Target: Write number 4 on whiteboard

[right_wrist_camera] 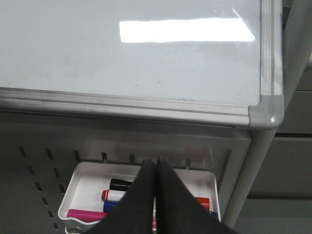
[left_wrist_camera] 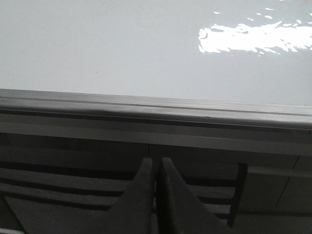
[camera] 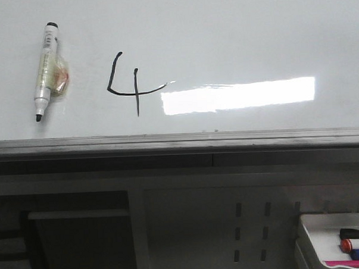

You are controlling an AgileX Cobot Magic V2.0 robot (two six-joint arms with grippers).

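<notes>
A black hand-drawn number 4 (camera: 128, 84) stands on the glossy whiteboard (camera: 235, 37), left of a bright rectangular reflection (camera: 237, 96). A black-capped marker pen (camera: 46, 69) rests against the board at the far left, tip down. The grey ledge (camera: 180, 141) runs along the board's lower edge. Neither gripper shows in the front view. My left gripper (left_wrist_camera: 156, 163) is shut and empty, below the ledge (left_wrist_camera: 156, 109). My right gripper (right_wrist_camera: 156, 162) is shut and empty, over the marker tray (right_wrist_camera: 83, 185), below the board's corner (right_wrist_camera: 265, 114).
A small white tray (camera: 327, 235) with red, blue, black and pink markers hangs at the lower right under the board. A perforated grey panel (camera: 249, 227) and dark shelving (camera: 77, 240) sit below the ledge.
</notes>
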